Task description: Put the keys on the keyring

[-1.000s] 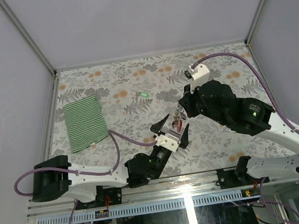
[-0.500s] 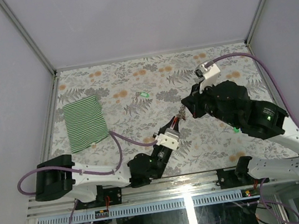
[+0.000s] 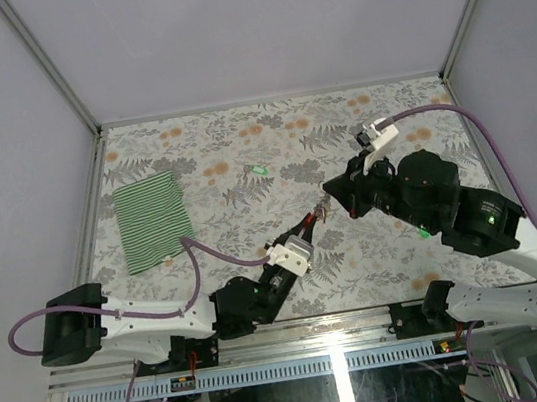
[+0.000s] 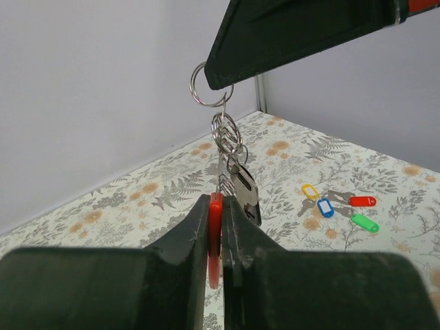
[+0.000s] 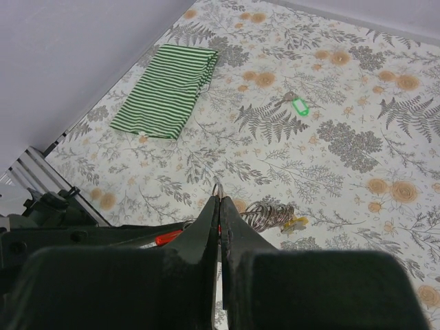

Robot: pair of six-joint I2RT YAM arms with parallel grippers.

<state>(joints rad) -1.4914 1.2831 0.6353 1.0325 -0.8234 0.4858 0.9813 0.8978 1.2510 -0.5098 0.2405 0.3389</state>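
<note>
The keyring (image 4: 216,227) hangs as a chain of metal rings (image 4: 225,130) ending in a red loop, with a silver key (image 4: 245,194) on it. My left gripper (image 4: 215,201) is shut on the red loop. My right gripper (image 5: 218,199) is shut on the chain's top ring (image 5: 217,187). From above, the left gripper (image 3: 308,222) and the right gripper (image 3: 328,193) meet tip to tip, the keyring (image 3: 319,210) between them. Yellow (image 4: 309,190), blue (image 4: 326,207), red (image 4: 362,201) and green (image 4: 364,223) keys lie on the table. A separate green key (image 3: 258,170) lies farther back.
A folded green striped cloth (image 3: 153,220) lies at the left of the flowered table (image 3: 210,149). Grey walls and a metal frame (image 3: 84,218) close in the table. The left arm's purple cable (image 3: 219,259) arcs over the near part of the table.
My left gripper stood wide open around the keyring and has shut on its red loop. My right arm has shifted right, keeping its hold on the ring.
</note>
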